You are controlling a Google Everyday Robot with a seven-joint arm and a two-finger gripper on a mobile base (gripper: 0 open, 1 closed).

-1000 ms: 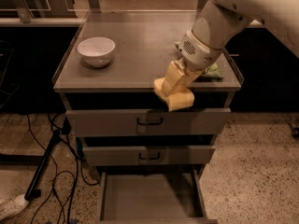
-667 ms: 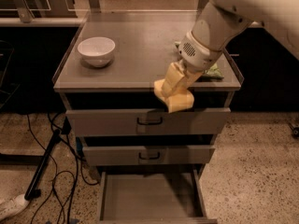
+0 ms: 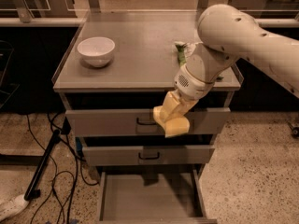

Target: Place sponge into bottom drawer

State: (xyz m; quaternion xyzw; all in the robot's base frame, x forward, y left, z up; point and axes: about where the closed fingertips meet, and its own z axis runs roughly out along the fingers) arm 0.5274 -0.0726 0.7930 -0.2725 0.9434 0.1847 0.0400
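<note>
My gripper (image 3: 171, 120) hangs in front of the top drawer's face, below the cabinet top's front edge. Its yellow padded fingers (image 3: 163, 110) are shut on the sponge (image 3: 178, 126), a pale-yellow soft block at the gripper's lower tip. The bottom drawer (image 3: 149, 200) is pulled open below, a wide shallow grey tray with a bare flat floor. The gripper is well above it, roughly over its right half. The white arm reaches in from the right and hides part of the cabinet top.
A white bowl (image 3: 96, 50) stands on the cabinet top at the left. A green crinkly bag (image 3: 181, 53) lies on the top behind the arm. Two upper drawers (image 3: 148, 156) with dark handles are closed. Black cables (image 3: 51, 171) trail on the floor at the left.
The gripper has moved down with the sponge, from the cabinet top's front edge to in front of the top drawer's face.
</note>
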